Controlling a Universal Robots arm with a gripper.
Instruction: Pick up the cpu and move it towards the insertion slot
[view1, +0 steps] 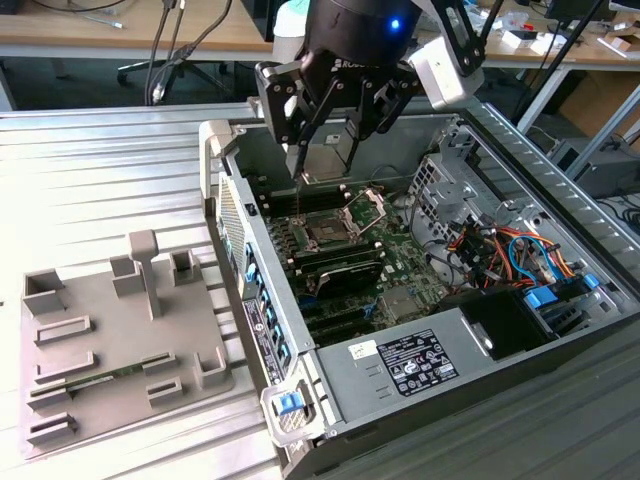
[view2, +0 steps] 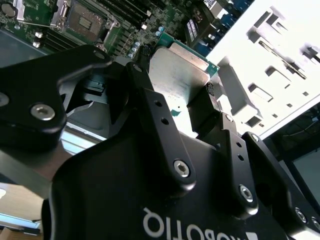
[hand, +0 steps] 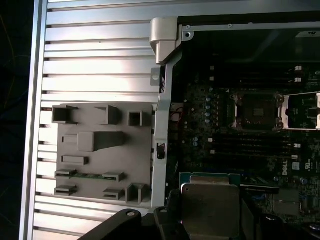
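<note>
We find the black gripper (view2: 177, 89) with jaws clamped on opposite edges of the small, square, silvery-topped cpu (hand: 209, 210). The cpu hangs raised near the insertion slot (view1: 328, 232), a dark-centred square socket with shiny metal frame on the green board, not touching it. The grey plastic tray (view1: 115, 330) lies well apart from that socket, outside the computer case (view1: 345, 395).

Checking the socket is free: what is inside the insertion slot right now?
The insertion slot stands open, its dark centre bare: no chip in it. The cpu is apart from it, clamped in the gripper. Pins are too small to tell.
</note>
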